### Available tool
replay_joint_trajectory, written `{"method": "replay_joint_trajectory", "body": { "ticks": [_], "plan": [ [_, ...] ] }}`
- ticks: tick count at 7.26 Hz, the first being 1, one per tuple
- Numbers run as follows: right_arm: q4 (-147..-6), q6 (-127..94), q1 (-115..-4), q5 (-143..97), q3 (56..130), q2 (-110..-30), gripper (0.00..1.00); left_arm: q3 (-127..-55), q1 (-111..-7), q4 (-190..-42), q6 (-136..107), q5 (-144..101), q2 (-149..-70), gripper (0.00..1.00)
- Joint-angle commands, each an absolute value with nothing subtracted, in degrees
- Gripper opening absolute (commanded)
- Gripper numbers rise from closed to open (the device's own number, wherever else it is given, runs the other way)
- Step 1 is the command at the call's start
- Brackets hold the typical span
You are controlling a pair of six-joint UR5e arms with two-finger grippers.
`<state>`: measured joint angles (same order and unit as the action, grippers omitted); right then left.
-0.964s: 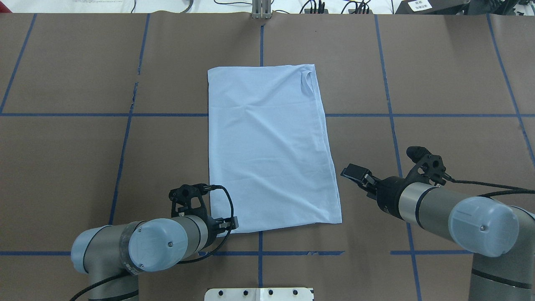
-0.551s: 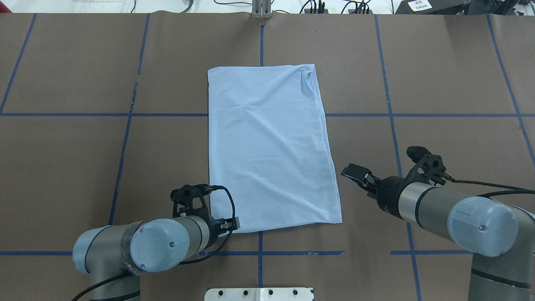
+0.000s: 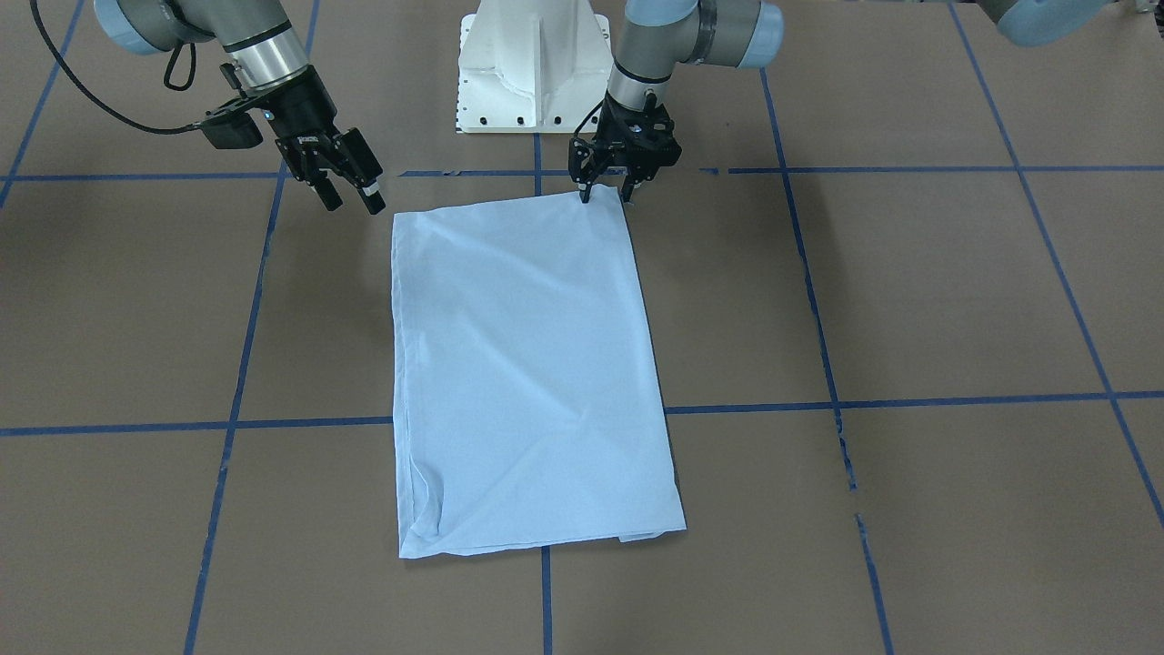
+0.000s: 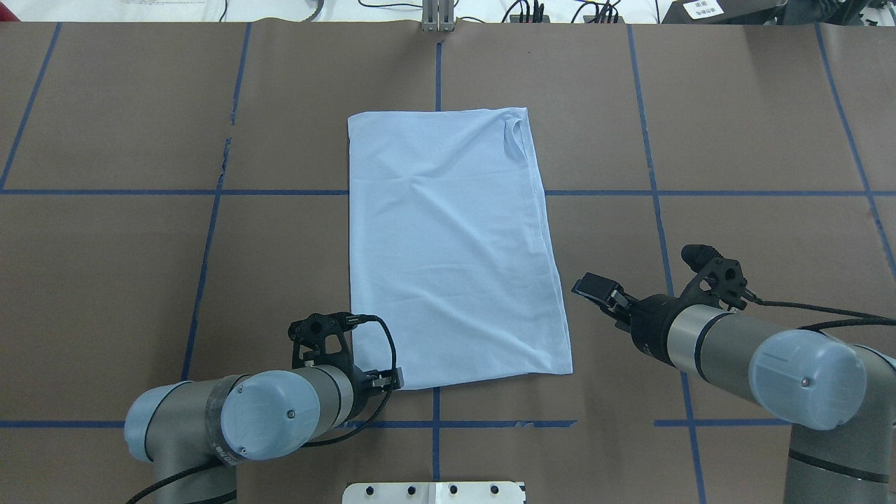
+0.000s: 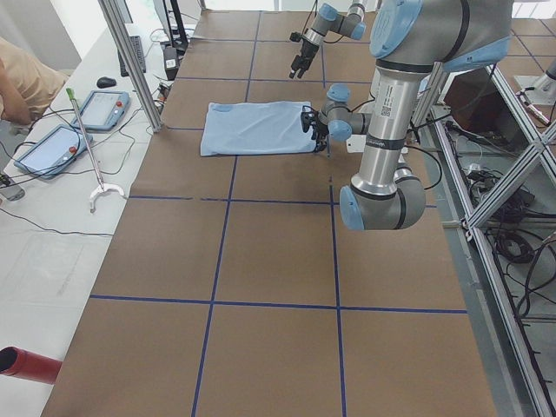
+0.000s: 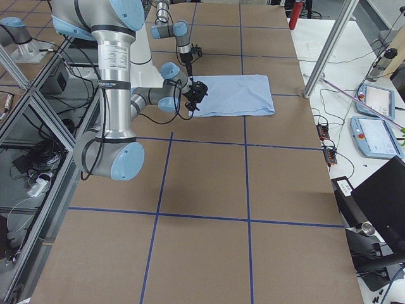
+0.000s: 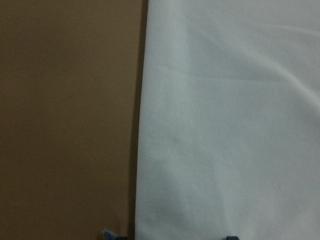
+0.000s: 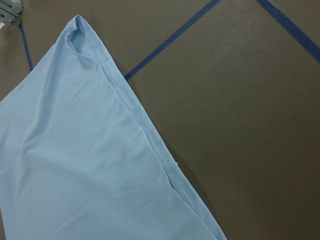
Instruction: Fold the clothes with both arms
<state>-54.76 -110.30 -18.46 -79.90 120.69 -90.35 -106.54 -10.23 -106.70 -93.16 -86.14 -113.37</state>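
The T-shirt point(image 4: 448, 245) lies lengthwise away from the robot; left gripper point(image 3: 607, 194) and right gripper point(image 3: 352, 199) gape, holding nothing.

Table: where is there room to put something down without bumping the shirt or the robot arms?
There is lots of bare brown table on both sides of the shirt, out to the table's ends, and past its far edge. It is crowded along the shirt's robot-side edge: the left gripper is at one corner and the right gripper hovers beside the other.
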Motion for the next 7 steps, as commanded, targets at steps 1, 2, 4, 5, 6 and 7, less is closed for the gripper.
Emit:
{"method": "replay_joint_trajectory", "body": {
  "ticks": [1, 2, 4, 5, 6, 7],
  "plan": [
    [-54.76, -110.30, -18.46, -79.89, 120.59, -90.35, 1.00, -106.52, -10.11, -106.70, -93.25, -86.22, -113.38, 0.69],
    [-54.76, -110.30, -18.46, -79.89, 120.59, -90.35, 1.00, -106.52, -10.11, -106.79, -93.34, -86.22, -113.38, 0.65],
    [-54.76, -110.30, -18.46, -79.89, 120.59, -90.35, 1.00, -106.52, -10.11, -106.96, -93.60, -86.13, -113.38, 0.55],
    [-54.76, -110.30, -18.46, -79.89, 120.59, -90.35, 1.00, -106.09, -10.02, -107.05, -93.60, -86.13, -113.38, 0.51],
    [-54.76, -110.30, -18.46, -79.89, 120.59, -90.35, 1.00, -105.13, -10.02, -107.31, -93.69, -86.05, -113.47, 0.51],
    [-54.76, -110.30, -18.46, -79.89, 120.59, -90.35, 1.00, -105.12, -10.02, -107.40, -93.69, -86.04, -113.47, 0.51]
  ]
}}
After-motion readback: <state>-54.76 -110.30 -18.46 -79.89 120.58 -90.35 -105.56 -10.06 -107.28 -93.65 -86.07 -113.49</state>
